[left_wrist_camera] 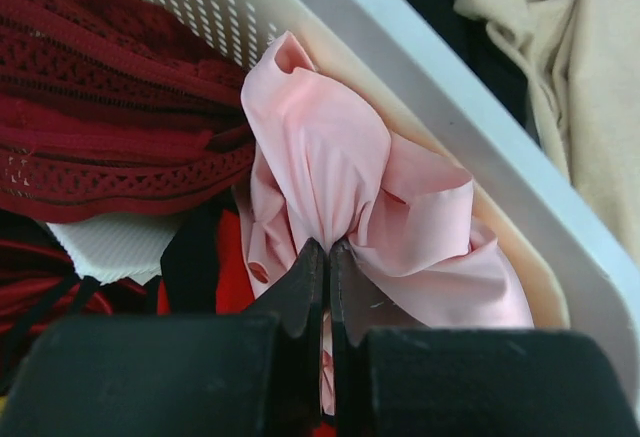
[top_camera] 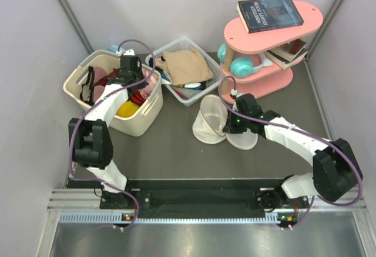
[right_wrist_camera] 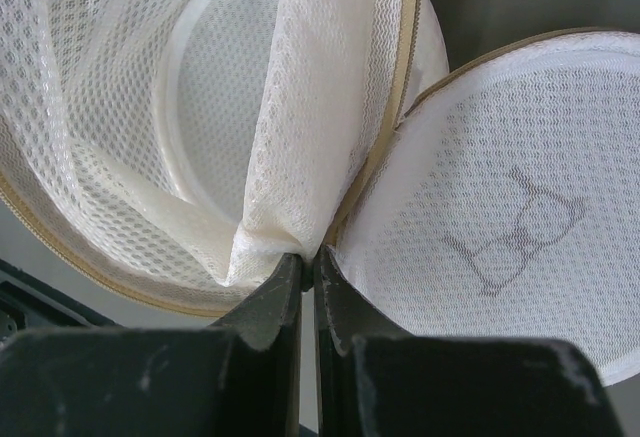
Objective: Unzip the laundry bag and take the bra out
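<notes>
Left: left gripper (left_wrist_camera: 327, 249) clamped on the bunched bra (left_wrist_camera: 330, 147), which rests against the inner wall of the laundry basket (left_wrist_camera: 440, 97); its cups cannot be made out. Right: right gripper (right_wrist_camera: 308, 257) pinches the mesh wall of the unzipped laundry bag (right_wrist_camera: 250, 107) on the table (top_camera: 176, 151); a fold hides part of the bag's interior.

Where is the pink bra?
Top view, left: the left gripper pinches the bra in the cream basket, against its wall, beside red clothes.
</notes>
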Tool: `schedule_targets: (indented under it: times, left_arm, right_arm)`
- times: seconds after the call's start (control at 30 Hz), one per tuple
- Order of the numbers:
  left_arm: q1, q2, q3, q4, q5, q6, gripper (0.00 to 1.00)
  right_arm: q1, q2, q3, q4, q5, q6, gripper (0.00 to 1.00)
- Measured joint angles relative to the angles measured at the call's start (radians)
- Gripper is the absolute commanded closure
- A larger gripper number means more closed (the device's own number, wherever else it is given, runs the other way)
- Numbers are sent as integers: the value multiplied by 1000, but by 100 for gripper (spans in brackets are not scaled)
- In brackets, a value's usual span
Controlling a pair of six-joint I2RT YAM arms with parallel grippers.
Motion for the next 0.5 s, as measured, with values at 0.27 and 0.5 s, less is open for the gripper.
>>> schedule_targets:
  times: [0.27,0.5]
  left_arm:
    - [4,-43,0,-55,-8,-16,28]
    - [7,-168,17,-116,-11,-45,1]
  right_arm:
    - [0,-11,77,-63,26,-16,76]
    - [-2,-49,196,-114,68,-39,37]
